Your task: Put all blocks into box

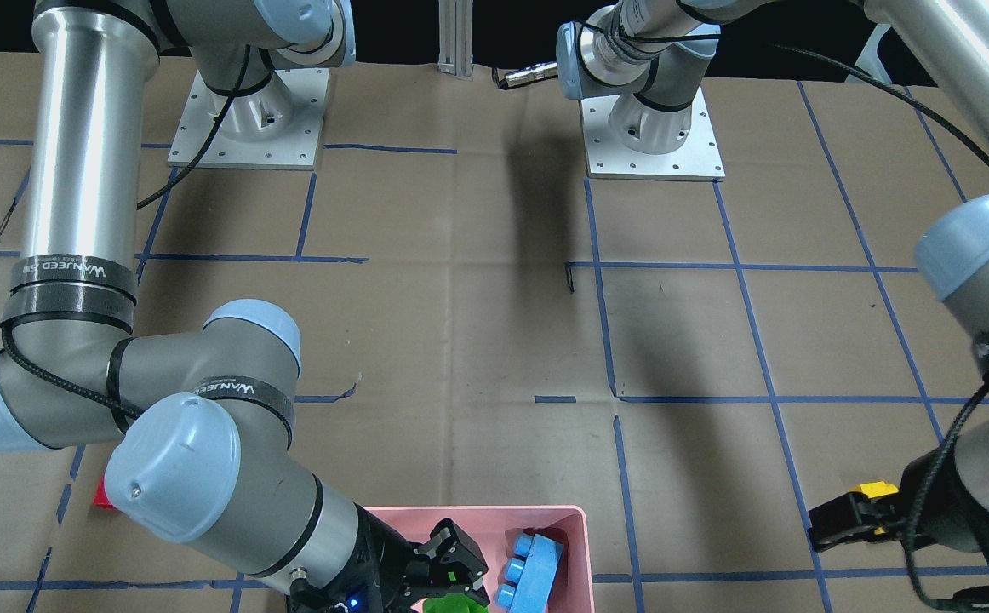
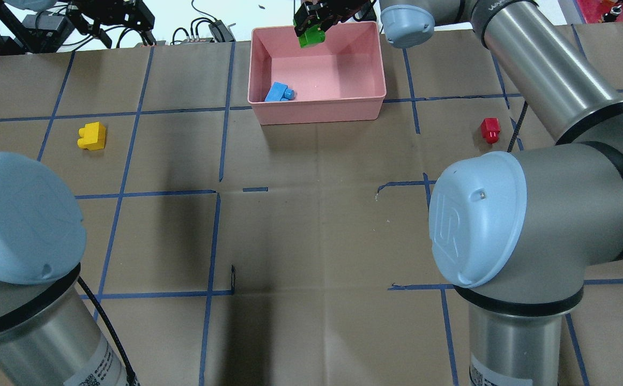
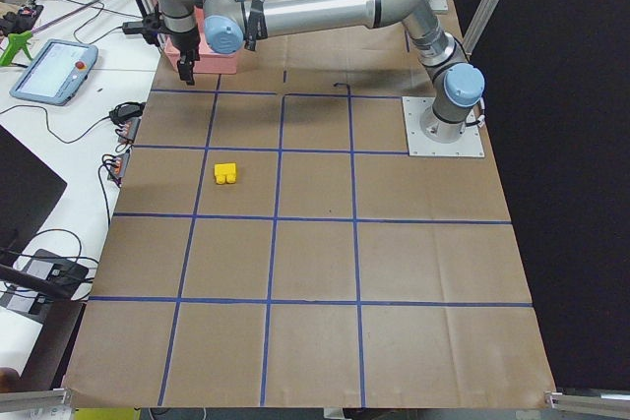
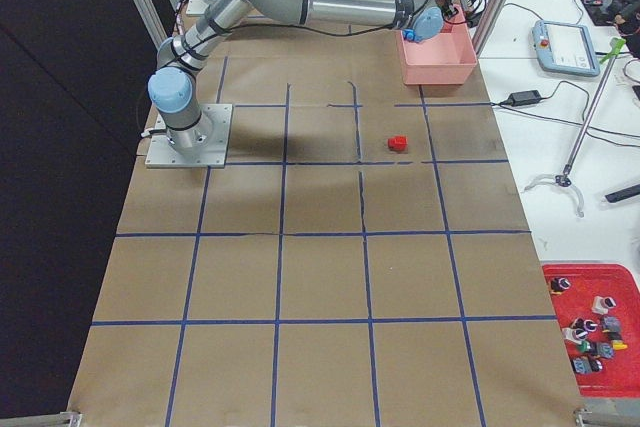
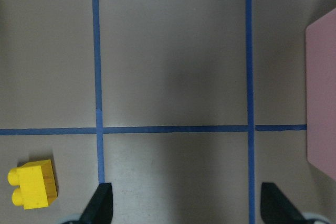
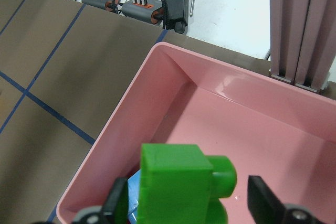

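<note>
My right gripper point(image 2: 311, 20) hangs over the far part of the pink box point(image 2: 317, 104). The green block point(image 6: 176, 184) sits between its fingers, with a gap showing on each side, so the gripper is open. The light blue block point(image 2: 278, 93) lies inside the box. The yellow block point(image 2: 92, 135) lies on the table left of the box. My left gripper point(image 5: 186, 208) is open and empty, high above the table, with the yellow block point(image 5: 32, 183) at the lower left of its view. The red block point(image 2: 490, 130) lies on the table right of the box.
Brown paper with a blue tape grid covers the table. Power strips and cables point(image 6: 131, 6) lie past the far table edge behind the box. An aluminium post point(image 6: 302, 24) stands at the box's far corner. The right arm's elbow point(image 2: 477, 225) looms over the near right.
</note>
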